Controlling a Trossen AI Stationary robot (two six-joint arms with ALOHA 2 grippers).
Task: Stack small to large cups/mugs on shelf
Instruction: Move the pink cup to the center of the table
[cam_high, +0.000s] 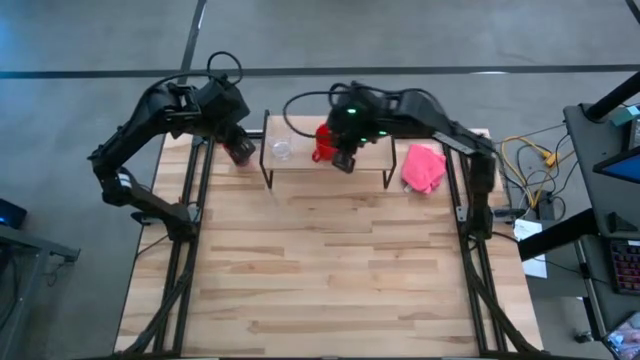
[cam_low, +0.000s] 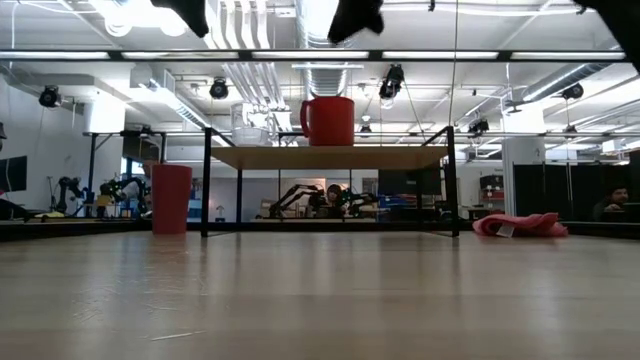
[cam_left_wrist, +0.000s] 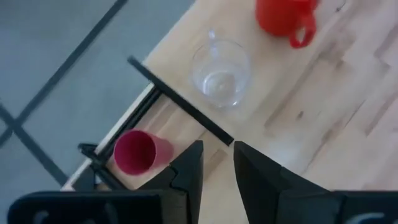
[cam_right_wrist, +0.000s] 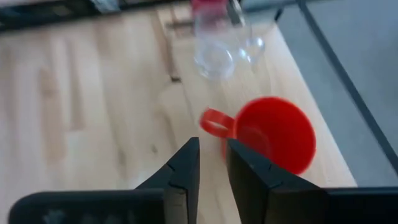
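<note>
The shelf (cam_high: 330, 160) stands at the table's far side. The clear glass (cam_high: 282, 150) and the red mug (cam_high: 325, 142) stand upright on its plank, the mug right of the glass, its handle toward the near left. The magenta tumbler (cam_left_wrist: 137, 151) stands upright on the table just left of the shelf (cam_low: 171, 198). My left gripper (cam_high: 240, 150) hovers part open and empty above the tumbler and the shelf's left end (cam_left_wrist: 217, 162). My right gripper (cam_high: 343, 160) hovers part open and empty just above the mug's handle side (cam_right_wrist: 212, 162).
A soft pink cloth (cam_high: 423, 167) lies on the table right of the shelf. Bare tabletop (cam_high: 330, 270) stretches from the shelf to the near edge. Cables lie off the table's right side.
</note>
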